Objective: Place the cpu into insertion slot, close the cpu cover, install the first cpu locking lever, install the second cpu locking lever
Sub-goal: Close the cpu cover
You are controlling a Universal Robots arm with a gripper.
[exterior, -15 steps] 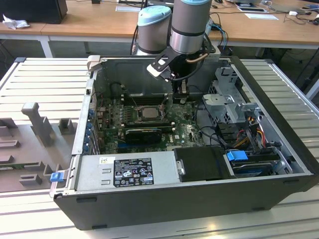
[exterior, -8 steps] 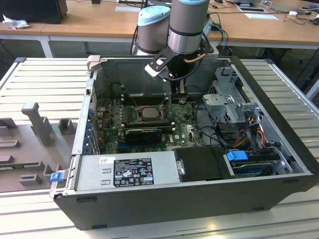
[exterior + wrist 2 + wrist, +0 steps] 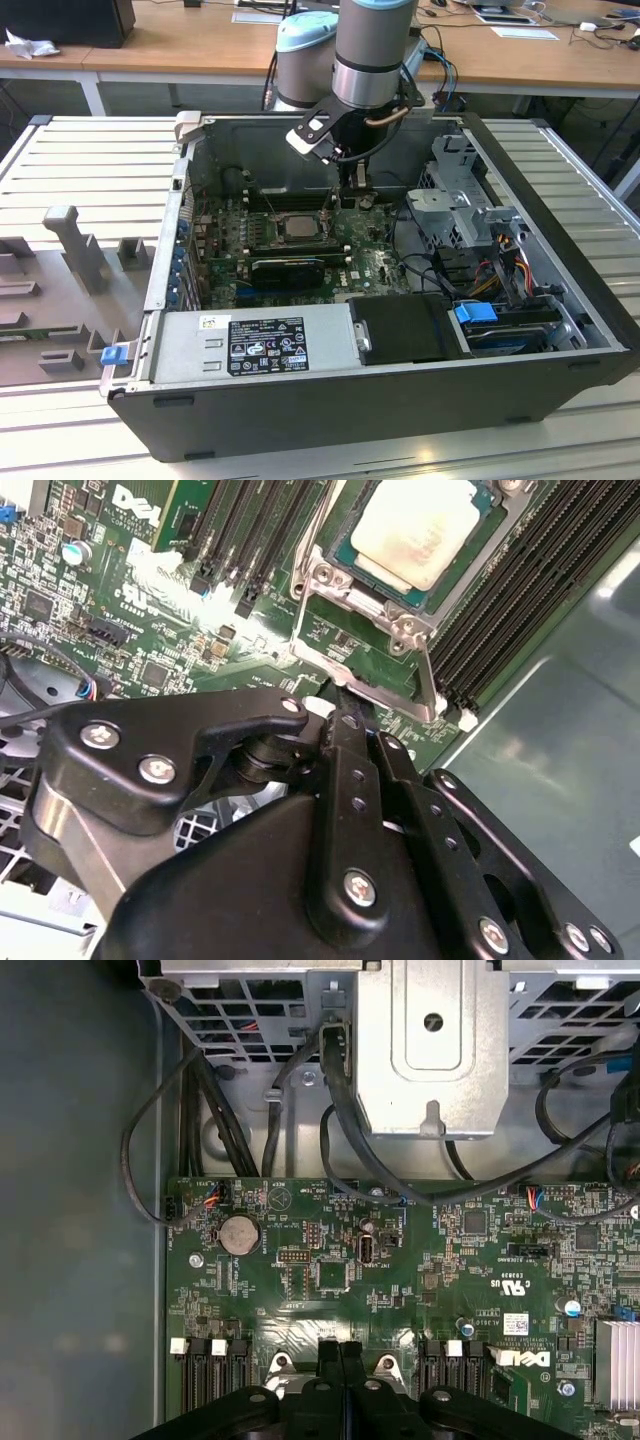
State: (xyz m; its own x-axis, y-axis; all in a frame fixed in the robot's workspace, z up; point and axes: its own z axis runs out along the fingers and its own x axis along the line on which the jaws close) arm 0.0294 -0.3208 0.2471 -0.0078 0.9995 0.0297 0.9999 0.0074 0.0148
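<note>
cpu [image 3: 415, 528] sits in the insertion slot [image 3: 322, 577], cpu cover [image 3: 425, 675] still swung open. Fingers [image 3: 347, 750] pinched together, holding nothing, tip just beside the cover's free edge. Push it over steadily, staying clear of the chip.

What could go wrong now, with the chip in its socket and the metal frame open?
The cpu cover stands open with the shut fingers at its free edge; they could slip off onto the green board. If the cpu sits slightly askew in the insertion slot, closing the cover might press it crooked.
</note>
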